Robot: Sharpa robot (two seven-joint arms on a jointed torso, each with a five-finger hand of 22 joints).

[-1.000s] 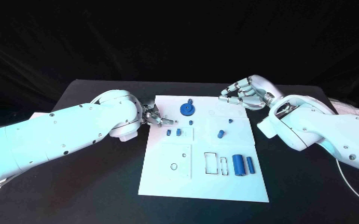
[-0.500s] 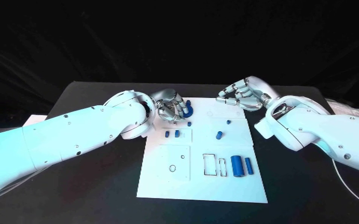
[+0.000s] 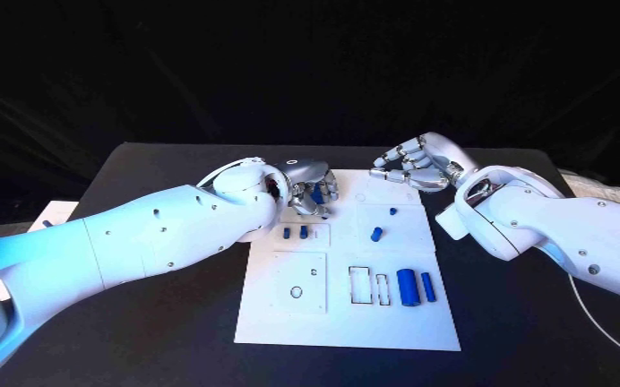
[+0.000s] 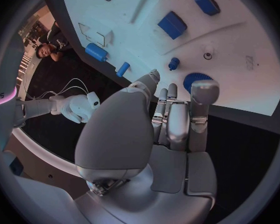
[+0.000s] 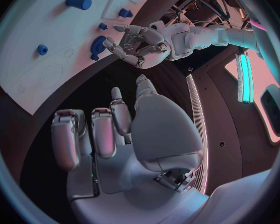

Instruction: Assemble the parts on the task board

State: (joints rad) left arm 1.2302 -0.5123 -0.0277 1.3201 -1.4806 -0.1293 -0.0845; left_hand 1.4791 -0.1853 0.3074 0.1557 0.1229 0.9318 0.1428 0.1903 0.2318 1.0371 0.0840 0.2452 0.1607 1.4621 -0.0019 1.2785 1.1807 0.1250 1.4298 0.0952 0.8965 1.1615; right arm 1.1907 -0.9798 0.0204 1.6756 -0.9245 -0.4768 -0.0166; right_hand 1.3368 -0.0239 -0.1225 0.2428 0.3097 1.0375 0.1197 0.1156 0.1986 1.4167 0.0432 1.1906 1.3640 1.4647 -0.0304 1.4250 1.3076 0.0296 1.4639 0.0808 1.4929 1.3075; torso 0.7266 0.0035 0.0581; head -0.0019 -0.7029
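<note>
The white task board [image 3: 347, 293] lies in the middle of the black table [image 3: 155, 315]. The left hand [image 3: 310, 187] hovers over the board's far left corner, about eleven o'clock, fingers curled loosely above the blue disc [image 4: 195, 80]; it seems to hold nothing, though contact is hard to judge. The right hand [image 3: 416, 163] hangs at one o'clock past the far edge, fingers curled in, empty. Two blue cylinders [image 3: 416, 287] lie at five o'clock.

task board [image 3: 291, 311] mid-table, parts [image 3: 412, 286] on it, hands at far edge
</note>
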